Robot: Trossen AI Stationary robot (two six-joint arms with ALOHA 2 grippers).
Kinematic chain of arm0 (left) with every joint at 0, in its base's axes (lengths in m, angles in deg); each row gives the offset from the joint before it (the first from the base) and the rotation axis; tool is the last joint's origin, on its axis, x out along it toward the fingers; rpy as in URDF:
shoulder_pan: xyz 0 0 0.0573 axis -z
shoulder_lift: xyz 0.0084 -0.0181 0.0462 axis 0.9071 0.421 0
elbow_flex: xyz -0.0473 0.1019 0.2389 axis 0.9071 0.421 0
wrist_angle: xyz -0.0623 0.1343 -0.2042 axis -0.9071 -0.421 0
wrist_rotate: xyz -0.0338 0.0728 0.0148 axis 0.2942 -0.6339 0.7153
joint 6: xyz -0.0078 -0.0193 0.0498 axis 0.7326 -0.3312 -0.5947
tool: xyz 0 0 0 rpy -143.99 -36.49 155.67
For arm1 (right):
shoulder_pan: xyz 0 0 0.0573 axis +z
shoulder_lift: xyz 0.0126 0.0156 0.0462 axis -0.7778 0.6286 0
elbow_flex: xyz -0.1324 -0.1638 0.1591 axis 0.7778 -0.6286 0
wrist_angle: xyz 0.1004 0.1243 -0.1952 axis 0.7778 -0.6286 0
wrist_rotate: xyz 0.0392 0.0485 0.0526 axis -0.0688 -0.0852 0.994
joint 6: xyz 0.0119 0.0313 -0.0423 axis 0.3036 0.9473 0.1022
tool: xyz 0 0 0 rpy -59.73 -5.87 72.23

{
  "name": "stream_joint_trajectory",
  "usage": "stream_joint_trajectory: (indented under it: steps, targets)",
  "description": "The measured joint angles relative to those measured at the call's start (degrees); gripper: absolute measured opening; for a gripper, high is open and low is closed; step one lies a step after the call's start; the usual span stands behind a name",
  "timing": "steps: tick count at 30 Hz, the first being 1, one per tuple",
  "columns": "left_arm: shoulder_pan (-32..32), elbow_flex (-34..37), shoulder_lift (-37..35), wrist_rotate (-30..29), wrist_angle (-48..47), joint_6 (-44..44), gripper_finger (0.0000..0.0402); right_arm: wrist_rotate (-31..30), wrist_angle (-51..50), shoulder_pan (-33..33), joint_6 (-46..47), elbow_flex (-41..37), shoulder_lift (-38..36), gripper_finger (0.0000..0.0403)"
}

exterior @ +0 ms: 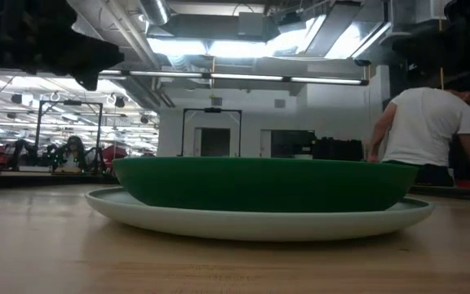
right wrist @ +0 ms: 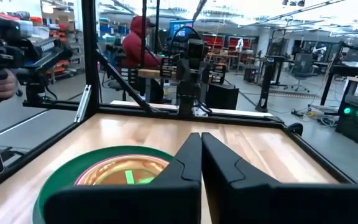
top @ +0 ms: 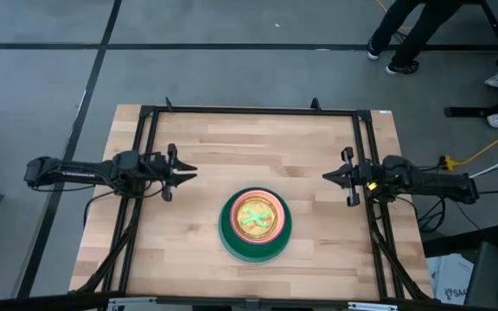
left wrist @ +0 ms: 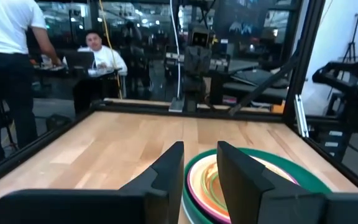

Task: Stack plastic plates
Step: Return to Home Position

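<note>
The plastic plates sit nested in one stack (top: 254,226) near the table's near edge, midway between the arms. A dark green plate (exterior: 259,184) rests on a pale light blue one (exterior: 259,222). Inside it I see a magenta rim (left wrist: 194,198), peach and orange rings and a lime green centre (right wrist: 134,177). My left gripper (top: 195,173) hovers left of the stack, slightly open and empty. My right gripper (top: 324,176) hovers right of it, shut and empty. Both point toward the table's middle.
A black frame (top: 249,110) runs along the table's far and side edges. Bare wood lies between the stack and the far edge. People stand and sit beyond the table, one in a white shirt (exterior: 427,122), one in red (right wrist: 138,46).
</note>
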Motion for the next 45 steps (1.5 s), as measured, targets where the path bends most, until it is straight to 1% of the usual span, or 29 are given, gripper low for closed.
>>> stream_joint_trajectory:
  steps: [5,8,11,14,22,26,32,37,41,45]
  targets:
    - [0.0,3.8,-5.8,0.0,-0.1,0.4,0.0089,0.9,-0.2,0.0,1.1,-2.6,-3.4,0.0001]
    - [0.0,4.2,-8.8,-0.2,-3.1,1.3,0.0089,0.0,-0.1,0.0,1.4,-3.5,-5.1,0.0001]
    - [0.0,4.2,-11.1,-0.2,-4.3,1.9,0.0089,-0.5,-0.4,0.0,1.5,-3.6,-5.0,0.0001]
    - [0.0,4.2,-13.4,-0.2,-5.2,1.9,0.0089,0.3,-1.0,0.0,1.5,-3.6,-5.0,0.0001]
    - [0.0,4.2,-18.6,-1.6,-14.6,1.9,0.0089,0.3,-1.4,0.0,3.9,-5.7,-4.9,0.0001]
    - [0.0,4.2,-18.5,-1.3,-15.2,3.1,0.0089,0.3,-0.7,0.0,5.2,-6.1,-5.0,0.0001]
    - [0.0,4.2,-18.5,-0.7,-15.3,2.0,0.0089,0.7,-0.8,0.0,5.8,-6.1,-5.0,0.0001]
    - [0.0,4.2,-18.5,-0.7,-15.3,3.0,0.0089,0.7,-0.8,0.0,7.0,-6.1,-5.0,0.0001]
    - [0.0,4.2,-18.5,-0.7,-15.3,3.0,0.0089,-0.4,-1.0,0.0,7.1,-6.1,-5.0,0.0001]
    - [0.0,4.2,-18.5,-0.7,-15.3,3.0,0.0089,-2.9,-1.5,0.0,8.5,-6.1,-4.8,0.0001]
